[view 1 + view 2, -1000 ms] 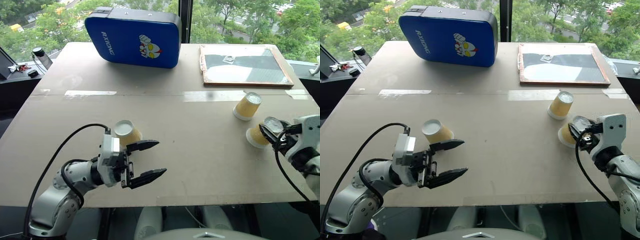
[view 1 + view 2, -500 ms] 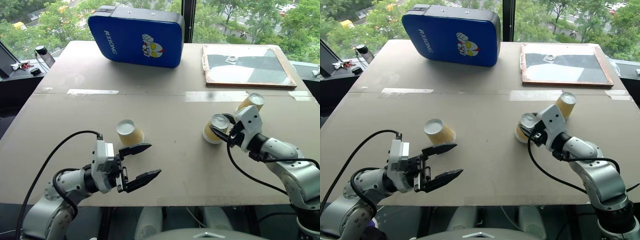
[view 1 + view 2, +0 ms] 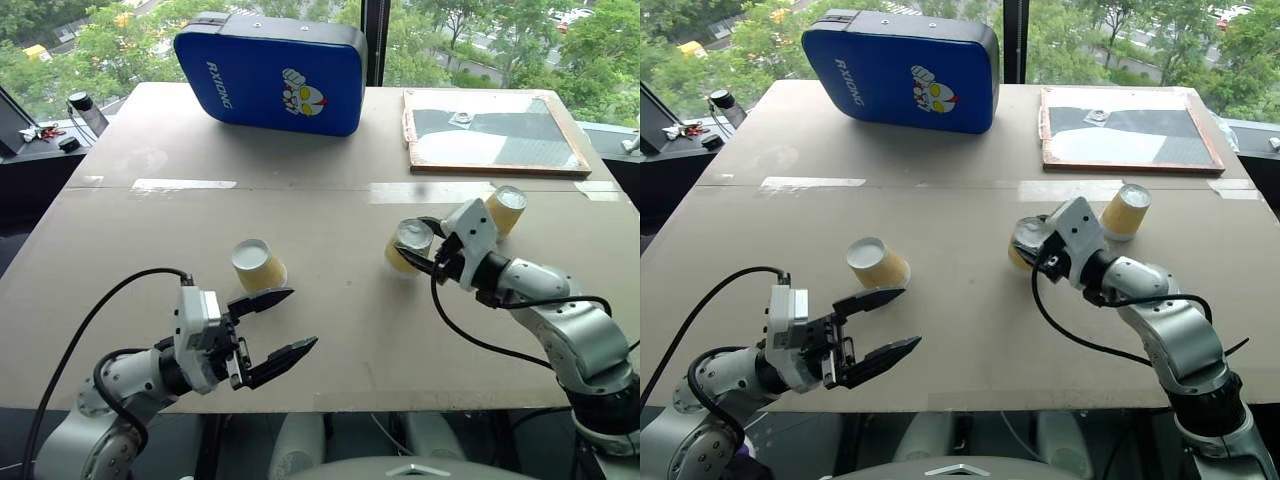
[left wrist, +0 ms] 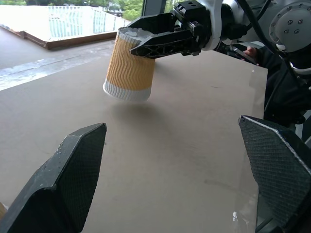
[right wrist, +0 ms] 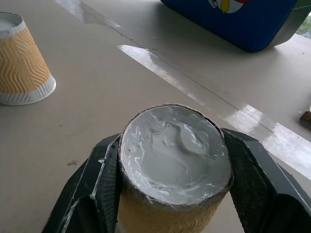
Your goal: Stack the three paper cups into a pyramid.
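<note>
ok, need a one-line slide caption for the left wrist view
Right gripper holds an upside-down paper cup just above the table, seen between the open left gripper's fingers.

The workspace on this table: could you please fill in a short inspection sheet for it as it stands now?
Surface: tan table, tape strips across it, nothing spilled.
Job's things: three paper cups, all upside down. left cup stands on the table; right cup stands behind the right arm; held cup is off the table, tilted. No pyramid yet.
Clutter: blue case and framed board at the far edge.
Grippers: right gripper shut on the held cup near its base; left gripper open, holding nothing, in front of the left cup.
Cables: black cable loops over the left arm, another over the right.
Surroundings: windows, trees outside.
</note>
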`<action>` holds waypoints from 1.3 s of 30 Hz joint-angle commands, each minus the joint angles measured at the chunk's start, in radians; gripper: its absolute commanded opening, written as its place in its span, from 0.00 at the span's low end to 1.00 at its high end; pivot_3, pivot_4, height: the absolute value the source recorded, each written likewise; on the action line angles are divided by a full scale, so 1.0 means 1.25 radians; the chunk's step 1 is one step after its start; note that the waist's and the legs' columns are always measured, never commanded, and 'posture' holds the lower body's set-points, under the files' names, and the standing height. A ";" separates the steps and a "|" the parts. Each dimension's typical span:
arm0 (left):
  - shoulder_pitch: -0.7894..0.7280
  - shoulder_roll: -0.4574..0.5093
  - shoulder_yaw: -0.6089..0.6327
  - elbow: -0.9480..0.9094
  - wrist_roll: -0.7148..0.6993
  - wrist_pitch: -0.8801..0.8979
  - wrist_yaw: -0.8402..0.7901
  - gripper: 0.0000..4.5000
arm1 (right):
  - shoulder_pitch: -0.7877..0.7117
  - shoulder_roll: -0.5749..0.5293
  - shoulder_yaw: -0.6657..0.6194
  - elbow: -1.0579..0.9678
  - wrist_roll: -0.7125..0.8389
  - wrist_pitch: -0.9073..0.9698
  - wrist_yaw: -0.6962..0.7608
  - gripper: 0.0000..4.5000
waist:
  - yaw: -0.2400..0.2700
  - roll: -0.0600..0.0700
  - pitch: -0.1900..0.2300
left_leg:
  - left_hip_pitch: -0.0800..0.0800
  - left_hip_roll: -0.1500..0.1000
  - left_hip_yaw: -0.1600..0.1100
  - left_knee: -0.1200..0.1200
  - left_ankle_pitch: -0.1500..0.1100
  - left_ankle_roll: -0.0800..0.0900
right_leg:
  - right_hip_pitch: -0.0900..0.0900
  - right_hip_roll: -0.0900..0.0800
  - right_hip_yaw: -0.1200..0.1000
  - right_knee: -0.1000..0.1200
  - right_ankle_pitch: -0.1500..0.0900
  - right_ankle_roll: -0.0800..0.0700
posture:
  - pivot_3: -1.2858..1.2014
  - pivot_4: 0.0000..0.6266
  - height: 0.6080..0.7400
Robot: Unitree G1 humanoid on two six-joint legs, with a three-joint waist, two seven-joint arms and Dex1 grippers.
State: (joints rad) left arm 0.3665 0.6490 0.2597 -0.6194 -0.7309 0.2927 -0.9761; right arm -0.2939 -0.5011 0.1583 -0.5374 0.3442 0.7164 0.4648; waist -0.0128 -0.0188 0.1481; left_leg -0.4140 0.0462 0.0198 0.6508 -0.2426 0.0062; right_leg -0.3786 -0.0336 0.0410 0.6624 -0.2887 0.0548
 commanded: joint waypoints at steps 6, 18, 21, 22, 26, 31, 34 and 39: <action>0.009 -0.007 0.038 -0.022 -0.013 -0.015 0.017 1.00 | -0.032 0.017 0.063 0.062 -0.048 -0.059 0.049 0.68 | -0.001 0.000 0.000 | 0.000 0.000 0.000 0.000 0.000 0.000 | 0.000 0.000 0.000 0.000 0.000 0.000 | 0.52 0.24 1.00; 0.051 -0.038 0.193 0.087 -0.018 -0.038 0.058 1.00 | 0.106 -0.061 -0.188 -0.107 0.173 -0.200 0.255 0.99 | 0.001 0.000 0.000 | 0.000 0.000 0.000 0.000 0.000 0.000 | 0.000 0.000 0.000 0.000 0.000 0.000 | 0.52 0.24 1.00; 0.002 -0.008 0.181 0.143 0.004 -0.018 0.055 1.00 | 0.153 -0.100 -0.213 -0.119 0.204 -0.218 0.307 0.99 | 0.006 -0.001 -0.001 | 0.000 0.000 -0.001 0.000 0.000 0.000 | 0.001 0.000 -0.002 0.000 0.000 0.000 | 0.52 0.24 1.00; -0.019 -0.003 0.176 0.156 0.002 -0.007 0.063 1.00 | 0.165 -0.109 -0.216 -0.122 0.209 -0.223 0.317 0.99 | 0.005 -0.001 -0.001 | 0.000 0.000 -0.001 0.000 0.000 0.000 | 0.001 0.000 -0.002 0.000 0.000 0.000 | 0.52 0.24 1.00; -0.086 0.022 0.146 0.211 0.039 0.010 0.076 1.00 | 0.222 -0.134 -0.229 -0.148 0.228 -0.232 0.339 0.99 | 0.002 -0.002 -0.001 | 0.000 0.000 -0.001 0.001 0.000 0.000 | 0.001 0.000 -0.001 0.000 0.000 0.000 | 0.52 0.24 1.00; -0.184 0.039 0.092 0.275 0.083 0.026 0.085 1.00 | 0.275 -0.132 -0.236 -0.172 0.215 -0.249 0.311 0.99 | 0.001 -0.002 0.000 | 0.000 0.000 -0.001 0.000 0.000 0.000 | 0.000 0.000 -0.001 0.000 0.000 0.000 | 0.52 0.24 1.00; -0.225 0.040 0.065 0.307 0.106 0.017 0.074 1.00 | 0.302 -0.133 -0.242 -0.184 0.213 -0.257 0.303 0.99 | 0.001 -0.002 -0.001 | 0.000 0.000 0.000 0.001 0.000 0.000 | 0.001 0.000 -0.001 0.000 0.000 0.000 | 0.52 0.24 1.00; -0.277 0.034 0.019 0.349 0.146 0.000 0.057 0.81 | 0.353 -0.128 -0.247 -0.203 0.191 -0.282 0.285 1.00 | 0.001 -0.002 -0.001 | 0.000 0.000 -0.001 0.000 0.000 0.000 | 0.000 0.000 -0.001 0.000 0.000 0.000 | 0.52 0.24 1.00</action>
State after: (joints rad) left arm 0.0349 0.6849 0.2867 -0.1817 -0.5598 0.3157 -0.8940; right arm 0.1424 -0.6625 -0.1274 -0.7482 0.5865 0.3907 0.8329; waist -0.0110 -0.0218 0.1473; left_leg -0.4137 0.0463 0.0192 0.6514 -0.2426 0.0062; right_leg -0.3779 -0.0332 0.0400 0.6629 -0.2885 0.0549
